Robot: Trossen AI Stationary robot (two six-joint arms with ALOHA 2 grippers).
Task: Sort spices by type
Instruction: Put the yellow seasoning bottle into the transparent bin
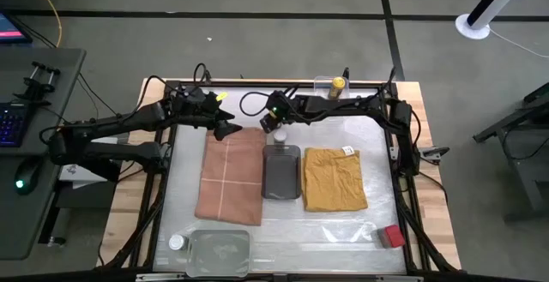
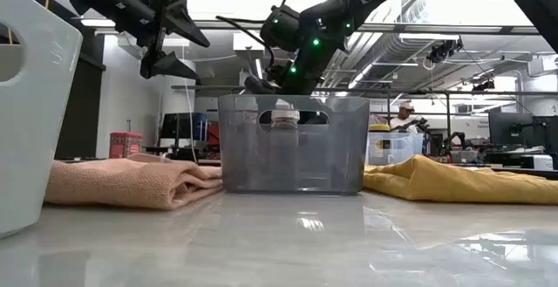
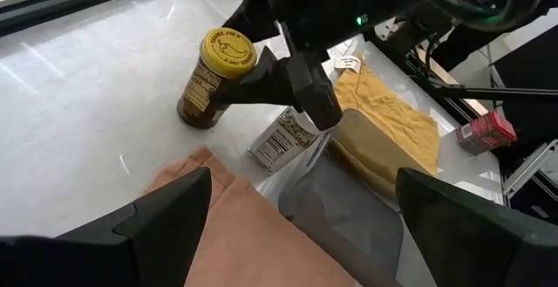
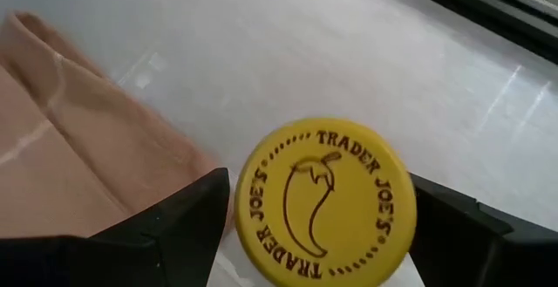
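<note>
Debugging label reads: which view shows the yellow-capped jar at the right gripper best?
Left wrist view: the yellow-capped jar shows cap and label, beside the right gripper. Right wrist view gives only its cap from above. High and low views do not show it clearly.

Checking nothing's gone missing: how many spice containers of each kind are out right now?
Yellow-capped jars: 2
White-capped jars: 2
Red tins: 2
Total: 6
</note>
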